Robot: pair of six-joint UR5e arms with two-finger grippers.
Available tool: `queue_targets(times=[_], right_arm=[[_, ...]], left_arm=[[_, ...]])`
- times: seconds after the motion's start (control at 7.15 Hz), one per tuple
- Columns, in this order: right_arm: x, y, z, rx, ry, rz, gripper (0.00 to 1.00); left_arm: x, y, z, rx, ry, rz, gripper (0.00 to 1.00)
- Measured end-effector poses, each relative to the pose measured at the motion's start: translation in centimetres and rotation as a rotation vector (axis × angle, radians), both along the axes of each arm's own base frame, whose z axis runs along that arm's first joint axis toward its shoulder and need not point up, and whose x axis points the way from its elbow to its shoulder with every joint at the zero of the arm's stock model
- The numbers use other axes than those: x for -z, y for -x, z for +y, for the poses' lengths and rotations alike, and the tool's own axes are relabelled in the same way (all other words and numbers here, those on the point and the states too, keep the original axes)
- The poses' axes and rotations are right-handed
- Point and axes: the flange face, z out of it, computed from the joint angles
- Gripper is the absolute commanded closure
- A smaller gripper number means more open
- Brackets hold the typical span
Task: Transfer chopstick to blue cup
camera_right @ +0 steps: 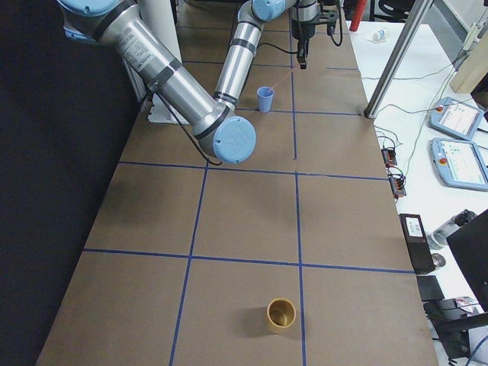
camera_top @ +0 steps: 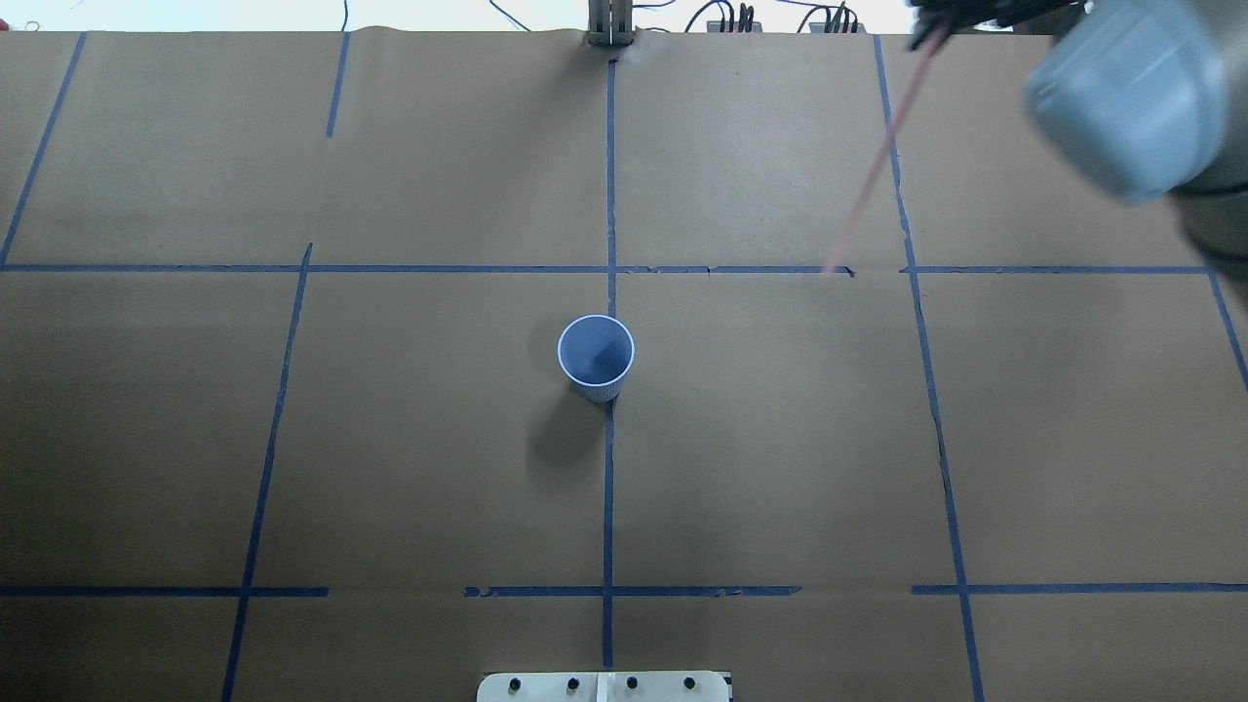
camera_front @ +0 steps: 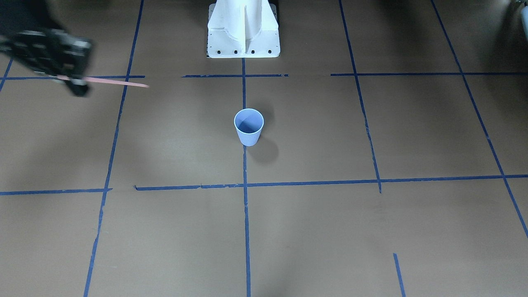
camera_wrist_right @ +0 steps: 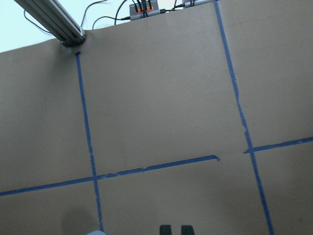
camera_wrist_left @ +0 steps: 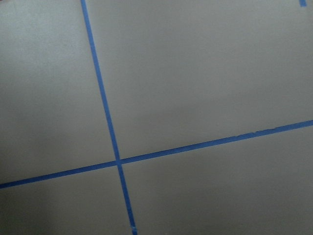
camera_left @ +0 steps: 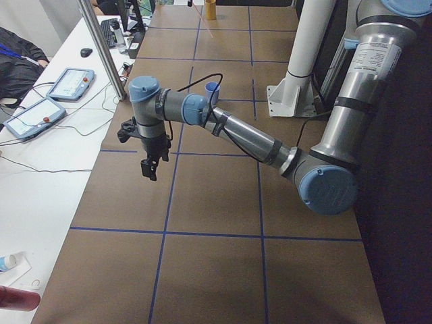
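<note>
The blue cup (camera_front: 248,127) (camera_top: 596,358) (camera_right: 264,99) (camera_left: 212,88) stands upright and empty at the middle of the table, on the centre tape line. My right gripper (camera_front: 76,83) (camera_right: 303,59) hangs above the table's far right part, shut on the chopstick (camera_front: 115,82) (camera_top: 868,185) (camera_right: 286,76). This thin pink stick slants out of the jaws toward the cup, its free end well short of the rim. The right wrist view shows only two dark fingertips (camera_wrist_right: 166,229) close together. My left gripper (camera_left: 150,165) hovers over the table's left end; it is wide open.
A brown cup (camera_right: 279,314) (camera_left: 210,8) stands near the table's right end. The white robot base (camera_front: 243,35) sits at the table's robot side. A metal post (camera_right: 390,59) (camera_left: 101,47) rises at the operators' edge, with pendants and cables on the white bench (camera_right: 457,145) beyond.
</note>
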Motion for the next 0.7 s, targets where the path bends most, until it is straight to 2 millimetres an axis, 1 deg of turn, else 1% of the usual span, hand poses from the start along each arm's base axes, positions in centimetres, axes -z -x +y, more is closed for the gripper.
queue_targets(times=[0.14, 0.28, 0.42, 0.56, 0.7], right_arm=[[2.0, 5.2, 0.5, -0.021, -0.045, 0.010, 1.00], [4.5, 9.6, 0.4, -0.030, -0.084, 0.033, 1.00], [6.8, 13.1, -0.3, -0.034, -0.105, 0.056, 1.00], [8.1, 16.3, -0.8, -0.036, -0.134, 0.077, 1.00], [8.5, 19.4, -0.4, -0.036, -0.171, 0.093, 1.00]], left_arm=[[-1.6, 1.1, -0.4, -0.020, -0.003, -0.004, 0.00], [-3.5, 2.1, -0.8, -0.037, -0.006, -0.007, 0.00], [-5.4, 2.7, -1.1, -0.050, -0.009, -0.008, 0.00], [-6.9, 3.0, -1.2, -0.055, -0.010, -0.008, 0.00], [-7.8, 3.1, -1.2, -0.056, -0.009, -0.007, 0.00]])
